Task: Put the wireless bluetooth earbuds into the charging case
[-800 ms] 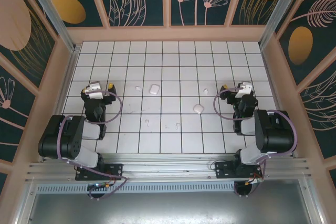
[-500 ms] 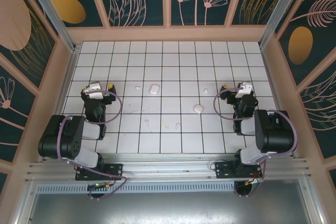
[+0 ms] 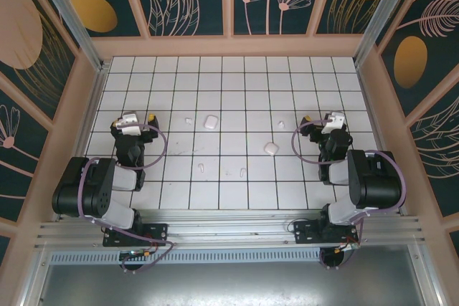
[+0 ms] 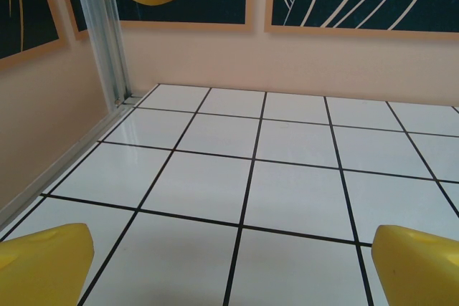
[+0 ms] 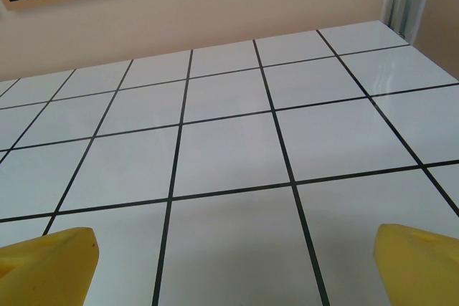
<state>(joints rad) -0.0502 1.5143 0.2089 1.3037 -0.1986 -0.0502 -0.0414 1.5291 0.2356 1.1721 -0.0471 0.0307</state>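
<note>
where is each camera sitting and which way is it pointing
Top external: fixed above and behind the arm bases, looking down on the tiled table; both arms, left claw, right claw, white cases and tiny earbuds show.
Left wrist: low on the left arm, facing the table's far left corner; its yellow fingertips stand wide apart at the bottom.
Right wrist: low on the right arm, facing the far wall and right corner; its yellow fingertips likewise wide apart.
Shared: both wrist views see white tiles and the far wall.
</note>
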